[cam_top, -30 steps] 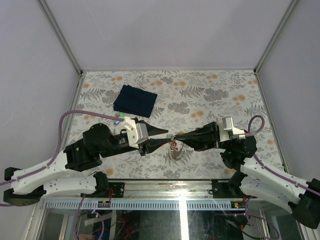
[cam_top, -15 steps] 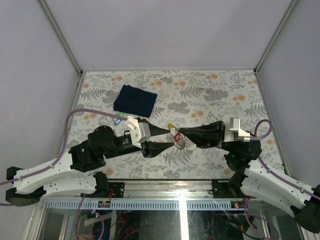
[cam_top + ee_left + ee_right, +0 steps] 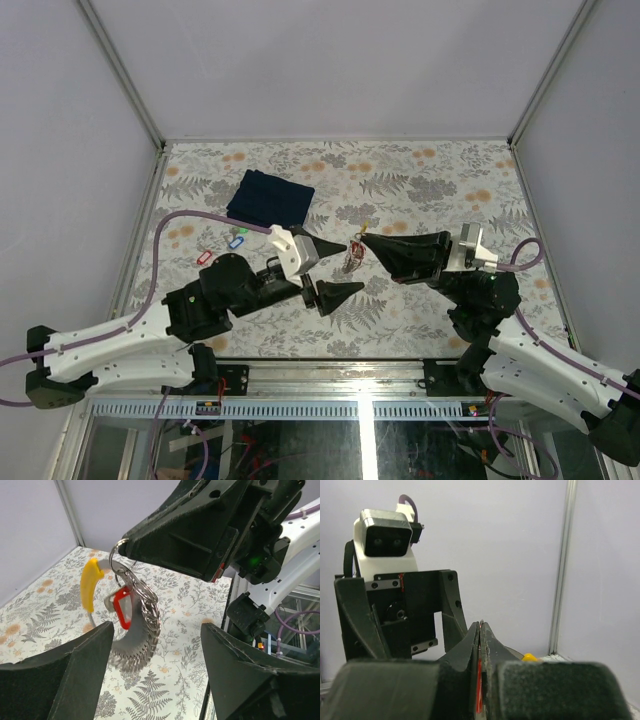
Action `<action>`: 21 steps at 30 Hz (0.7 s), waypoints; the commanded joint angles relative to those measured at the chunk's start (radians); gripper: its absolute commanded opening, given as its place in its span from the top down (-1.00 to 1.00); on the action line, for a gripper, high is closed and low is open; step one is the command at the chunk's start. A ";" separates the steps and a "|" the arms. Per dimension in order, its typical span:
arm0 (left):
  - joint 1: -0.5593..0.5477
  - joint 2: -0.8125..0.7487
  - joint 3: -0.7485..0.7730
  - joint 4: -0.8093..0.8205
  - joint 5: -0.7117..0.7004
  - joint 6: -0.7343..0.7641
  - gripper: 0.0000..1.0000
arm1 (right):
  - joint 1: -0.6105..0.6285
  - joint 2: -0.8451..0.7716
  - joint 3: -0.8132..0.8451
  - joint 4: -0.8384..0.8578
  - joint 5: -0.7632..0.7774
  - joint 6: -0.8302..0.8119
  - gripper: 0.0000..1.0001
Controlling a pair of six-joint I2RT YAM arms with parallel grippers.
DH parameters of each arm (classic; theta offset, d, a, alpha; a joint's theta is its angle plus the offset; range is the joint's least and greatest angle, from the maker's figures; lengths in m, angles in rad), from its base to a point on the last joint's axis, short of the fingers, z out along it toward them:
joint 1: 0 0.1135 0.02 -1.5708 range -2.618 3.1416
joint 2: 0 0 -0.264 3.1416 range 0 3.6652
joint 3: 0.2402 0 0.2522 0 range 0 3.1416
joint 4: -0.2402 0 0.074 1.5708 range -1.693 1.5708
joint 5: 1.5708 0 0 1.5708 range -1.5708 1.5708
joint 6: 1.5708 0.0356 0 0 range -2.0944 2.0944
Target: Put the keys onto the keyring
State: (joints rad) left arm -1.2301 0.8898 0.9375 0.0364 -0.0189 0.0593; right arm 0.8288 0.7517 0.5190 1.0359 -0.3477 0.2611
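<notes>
The black two-finger right gripper [image 3: 366, 240] is clamped on the thin grey metal keyring [image 3: 142, 594], which hangs mid-air carrying 1 yellow-tagged key [image 3: 89, 585] and 1 red-tagged key [image 3: 122, 607]. The left gripper [image 3: 352, 266] gapes empty. A slipping pinch could drop everything.

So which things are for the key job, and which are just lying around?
For the job: keyring, held in the right fingers; yellow-tag key; red-tag key; loose red-tag key and blue-tag key on the table.
Just lying about: dark blue cloth.
</notes>
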 commanded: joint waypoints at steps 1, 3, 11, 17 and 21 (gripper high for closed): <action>-0.006 0.018 -0.026 0.135 -0.062 -0.001 -0.45 | 0.002 -0.004 0.051 0.053 0.083 -0.012 1.00; -0.006 0.030 -0.034 0.155 -0.082 0.007 -0.45 | 0.002 -0.006 0.053 0.049 0.084 -0.010 1.00; -0.008 0.091 -0.057 0.255 -0.175 0.057 -0.33 | 0.003 -0.002 0.052 0.060 0.096 0.011 1.00; -0.007 0.130 -0.051 0.284 -0.170 0.065 0.14 | 0.002 -0.008 0.044 0.066 0.107 0.015 1.00; -0.007 0.123 -0.062 0.275 -0.166 0.060 0.18 | 0.002 -0.018 0.038 0.061 0.122 0.007 1.00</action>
State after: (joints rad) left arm -1.2301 1.0233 0.8875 0.2226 -0.1638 0.1093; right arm 0.8288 0.7525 0.5194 1.0283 -0.2707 0.2695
